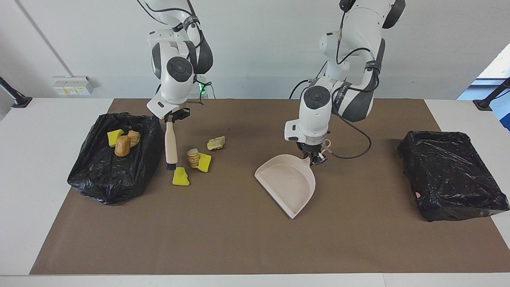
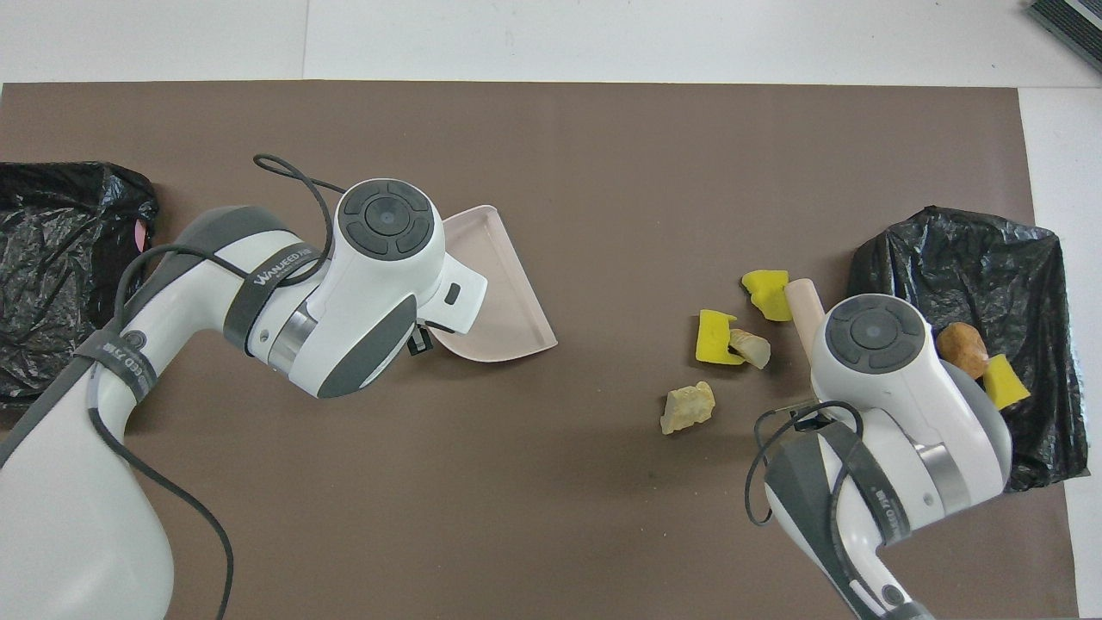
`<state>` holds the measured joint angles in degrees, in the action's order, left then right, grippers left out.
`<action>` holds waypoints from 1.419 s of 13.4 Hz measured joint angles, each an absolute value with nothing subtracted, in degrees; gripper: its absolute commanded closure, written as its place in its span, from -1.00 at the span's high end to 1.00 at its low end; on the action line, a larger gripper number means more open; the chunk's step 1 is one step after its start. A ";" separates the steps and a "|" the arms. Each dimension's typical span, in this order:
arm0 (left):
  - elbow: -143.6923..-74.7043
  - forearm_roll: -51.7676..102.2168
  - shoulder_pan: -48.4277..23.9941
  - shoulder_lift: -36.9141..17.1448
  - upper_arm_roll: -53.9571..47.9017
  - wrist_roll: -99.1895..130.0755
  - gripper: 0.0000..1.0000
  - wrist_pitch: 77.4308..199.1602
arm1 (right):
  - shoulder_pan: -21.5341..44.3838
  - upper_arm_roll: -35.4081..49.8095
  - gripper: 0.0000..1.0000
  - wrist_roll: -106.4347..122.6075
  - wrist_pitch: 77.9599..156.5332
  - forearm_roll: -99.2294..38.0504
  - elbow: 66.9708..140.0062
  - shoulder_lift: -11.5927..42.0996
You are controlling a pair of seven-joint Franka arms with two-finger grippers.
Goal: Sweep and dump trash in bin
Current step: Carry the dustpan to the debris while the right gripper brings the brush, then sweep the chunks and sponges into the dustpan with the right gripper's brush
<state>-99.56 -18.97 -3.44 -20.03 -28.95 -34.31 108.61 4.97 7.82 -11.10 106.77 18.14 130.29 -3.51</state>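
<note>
Several scraps of trash lie on the brown mat: a yellow sponge chunk, a tan lump against another yellow chunk, and a beige lump. Three more scraps lie on the black-bagged bin at the right arm's end. My right gripper is shut on the beige brush, bristles down between the bin and the loose scraps. My left gripper is shut on the handle of the beige dustpan, mid-mat, its mouth toward the scraps.
A second black-bagged bin stands at the left arm's end of the table. The brown mat covers most of the white table. A wall socket sits by the right arm's end.
</note>
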 measured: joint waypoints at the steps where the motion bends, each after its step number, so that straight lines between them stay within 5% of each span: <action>1: -99.62 -19.10 -3.44 -19.82 -28.96 -36.46 -1.00 108.12 | 5.46 8.07 -1.00 -11.10 106.87 15.76 131.13 -3.61; 16: -120.89 -20.25 -4.08 -7.49 -32.32 -37.84 -1.00 116.81 | 19.58 8.63 -1.00 -18.87 111.97 -22.72 133.18 -4.70; 18: -121.67 -20.25 -4.08 -6.71 -32.68 -37.85 -0.80 117.00 | 21.30 8.65 -1.00 -19.85 113.62 -26.96 133.18 -4.69; 19: -121.87 -20.25 -4.08 -6.49 -32.80 -37.85 -0.40 117.00 | 21.85 8.66 -1.00 -20.12 113.82 -28.90 133.09 -4.69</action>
<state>-121.87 -20.25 -4.08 -6.49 -32.80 -37.85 117.00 21.85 8.66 -20.12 113.82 -28.90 133.09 -4.69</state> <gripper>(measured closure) 0.678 0.740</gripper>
